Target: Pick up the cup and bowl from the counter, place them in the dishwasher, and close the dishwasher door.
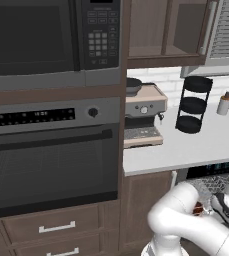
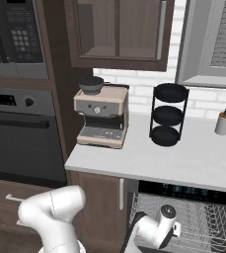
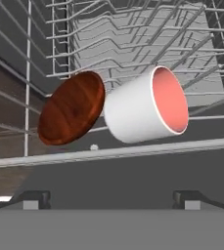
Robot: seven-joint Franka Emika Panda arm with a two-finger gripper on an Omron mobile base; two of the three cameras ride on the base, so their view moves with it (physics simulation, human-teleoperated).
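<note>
I am looking at a kitchen wall of brown wood cabinets, with a microwave stacked over a black oven on the left. The pale tabletop carries a coffee machine, a black three-tier rack and a small bottle near the tiled wall. Below its edge the dishwasher stands open, its dark control strip lit with small blue-green lights and its wire rack pulled into sight.

My arm is bent low in front of that opening, the hand down at the wire rack's front edge. Through the hand camera I see the cup lying on its side among the wires, white outside and pink inside, its mouth turned to the right of that picture. The bowl, reddish-brown, sits tipped up on edge just left of the cup, touching or nearly touching it; I cannot tell which. Both are inside the wire rack, behind its front rail.

The jaws stand wide apart at the bottom of the hand view, holding nothing, well short of both items.
</note>
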